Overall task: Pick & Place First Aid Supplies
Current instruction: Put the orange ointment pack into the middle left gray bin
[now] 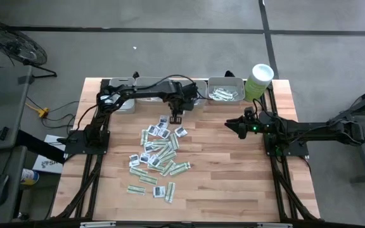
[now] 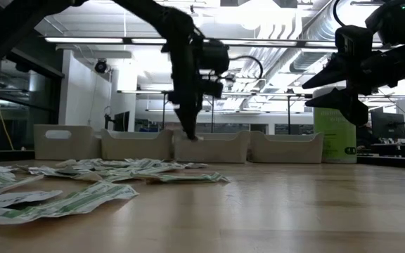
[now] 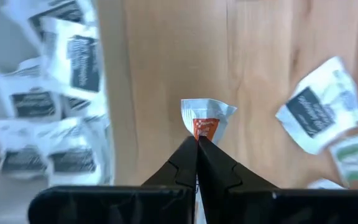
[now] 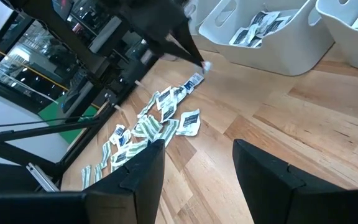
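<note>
**Mia:** What is that little thing in the black fingers?

**Ben:** It is a small white sachet (image 3: 205, 119) with an orange mark on it. The left gripper (image 3: 197, 144) has its fingers pinched tight on one end of it. The sachet is up off the worktop (image 1: 233, 171), near the back edge, just in front of the trays.

**Mia:** Where are the other ones?

**Ben:** A big pile of sachets (image 1: 157, 155) lies on the wood, in the middle and a bit to the left. Some are thin green and white strips. Some are white squares with dark marks. They lie flat and many lie on top of each other. The pile goes from just under the left gripper down toward the front edge.

**Mia:** Are there some in the boxes too?

**Ben:** Yes. A row of grey trays (image 2: 213, 146) stands along the back edge. One tray (image 4: 272, 37) has white square sachets with dark marks in it. The tray at the right end (image 1: 225, 90) has green and white strips in it.

**Mia:** What is the tall green thing?

**Ben:** A pale green tub with a white lid (image 1: 258, 81). It stands at the back right corner, just beside the last tray.

**Mia:** And the other arm?

**Ben:** The right gripper (image 1: 239, 125) hangs above the right side of the worktop, well apart from the pile. Its fingers are partly open and nothing is between them.
</note>
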Tool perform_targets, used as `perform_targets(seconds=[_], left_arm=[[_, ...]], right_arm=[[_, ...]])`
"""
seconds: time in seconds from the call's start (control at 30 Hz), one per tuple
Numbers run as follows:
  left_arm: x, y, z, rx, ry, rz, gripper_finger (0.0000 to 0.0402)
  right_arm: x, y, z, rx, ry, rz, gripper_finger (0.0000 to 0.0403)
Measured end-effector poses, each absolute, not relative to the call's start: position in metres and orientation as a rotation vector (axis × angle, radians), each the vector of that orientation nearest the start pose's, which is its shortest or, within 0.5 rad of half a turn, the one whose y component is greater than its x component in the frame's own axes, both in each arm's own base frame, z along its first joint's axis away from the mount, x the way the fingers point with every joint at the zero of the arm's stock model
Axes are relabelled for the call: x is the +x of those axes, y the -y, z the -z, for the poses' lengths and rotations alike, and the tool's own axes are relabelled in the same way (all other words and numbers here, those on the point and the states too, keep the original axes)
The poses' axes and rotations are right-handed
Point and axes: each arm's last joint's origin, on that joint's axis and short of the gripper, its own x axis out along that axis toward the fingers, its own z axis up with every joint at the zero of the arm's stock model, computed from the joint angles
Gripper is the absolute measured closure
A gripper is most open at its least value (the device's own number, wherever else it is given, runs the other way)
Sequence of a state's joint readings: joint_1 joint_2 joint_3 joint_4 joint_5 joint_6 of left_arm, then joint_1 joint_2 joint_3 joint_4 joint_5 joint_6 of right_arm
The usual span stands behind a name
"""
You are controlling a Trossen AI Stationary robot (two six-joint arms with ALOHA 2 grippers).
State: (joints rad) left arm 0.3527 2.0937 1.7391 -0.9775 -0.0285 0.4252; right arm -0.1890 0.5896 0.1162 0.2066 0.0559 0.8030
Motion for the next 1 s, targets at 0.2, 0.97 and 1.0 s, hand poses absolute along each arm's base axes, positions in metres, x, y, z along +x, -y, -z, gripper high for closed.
perform_targets(seconds=[0.2, 0.97, 1.0], left_arm=[[0.399, -0.149, -0.248, 0.091, -1.368, -0.132, 0.0400], [0.301, -0.277, -0.273, -0.326, -1.421, -0.433, 0.0401], [0.298, -0.282, -0.273, -0.327, -1.417, -0.442, 0.0401]], right_arm=[[0.136, 0.028, -0.166, 0.809, -0.155, 0.337, 0.0219], [0.136, 0.028, -0.166, 0.787, -0.160, 0.333, 0.0219], [0.136, 0.028, -0.166, 0.787, -0.161, 0.333, 0.0219]])
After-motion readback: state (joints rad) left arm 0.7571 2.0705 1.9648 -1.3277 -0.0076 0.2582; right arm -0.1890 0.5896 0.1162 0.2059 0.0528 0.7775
